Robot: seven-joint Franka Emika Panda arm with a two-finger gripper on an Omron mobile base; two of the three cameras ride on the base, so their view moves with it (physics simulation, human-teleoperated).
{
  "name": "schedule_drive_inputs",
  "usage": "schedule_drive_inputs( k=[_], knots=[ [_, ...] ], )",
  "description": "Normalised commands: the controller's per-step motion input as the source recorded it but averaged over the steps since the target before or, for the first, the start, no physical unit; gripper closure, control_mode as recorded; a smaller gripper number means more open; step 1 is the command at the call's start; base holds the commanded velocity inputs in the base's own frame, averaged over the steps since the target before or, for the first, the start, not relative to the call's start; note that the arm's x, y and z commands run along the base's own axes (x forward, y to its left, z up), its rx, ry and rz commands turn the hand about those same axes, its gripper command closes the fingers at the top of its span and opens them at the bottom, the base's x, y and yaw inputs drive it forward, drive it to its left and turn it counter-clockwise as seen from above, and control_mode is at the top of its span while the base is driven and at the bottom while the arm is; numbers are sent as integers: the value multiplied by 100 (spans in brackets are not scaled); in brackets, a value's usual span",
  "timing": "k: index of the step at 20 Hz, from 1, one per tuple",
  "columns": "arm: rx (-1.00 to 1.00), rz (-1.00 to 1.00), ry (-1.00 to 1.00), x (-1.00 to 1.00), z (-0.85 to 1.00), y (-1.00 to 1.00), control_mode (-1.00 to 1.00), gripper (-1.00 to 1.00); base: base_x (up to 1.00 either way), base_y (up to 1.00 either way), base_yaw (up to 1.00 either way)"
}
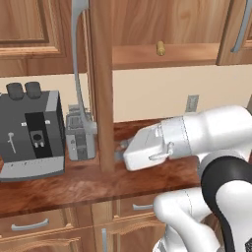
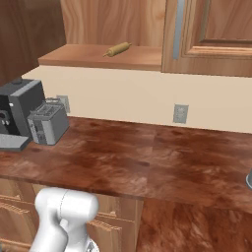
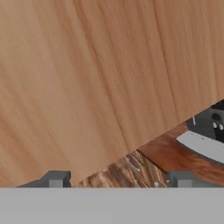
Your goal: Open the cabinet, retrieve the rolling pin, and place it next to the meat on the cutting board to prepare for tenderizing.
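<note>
The white arm (image 1: 206, 133) reaches level to the left from the lower right of the left base view, its gripper (image 3: 117, 179) spread wide, the two dark fingertips (image 3: 56, 178) well apart.

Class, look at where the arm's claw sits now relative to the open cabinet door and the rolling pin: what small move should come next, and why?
Probably draw the claw back from the cabinet door, then raise it toward the shelf. The door stands open, its panel close in front of the parted fingers, which hold nothing. The rolling pin lies on the shelf, well above the hand.
</note>
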Motion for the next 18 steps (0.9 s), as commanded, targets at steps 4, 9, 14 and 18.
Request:
schedule_drive_inputs(
  k=[4,9,14,18],
  knots=[
    [-8,-22,0,0,0,60,-100,-100,0,0,0],
    [-3,-2,-5,0,0,-13,-100,-100,0,0,0],
    [0,-3,0,3,0,-65,-100,-100,0,0,0],
    [0,-3,0,2,0,-85,-100,-100,0,0,0]
  ],
)
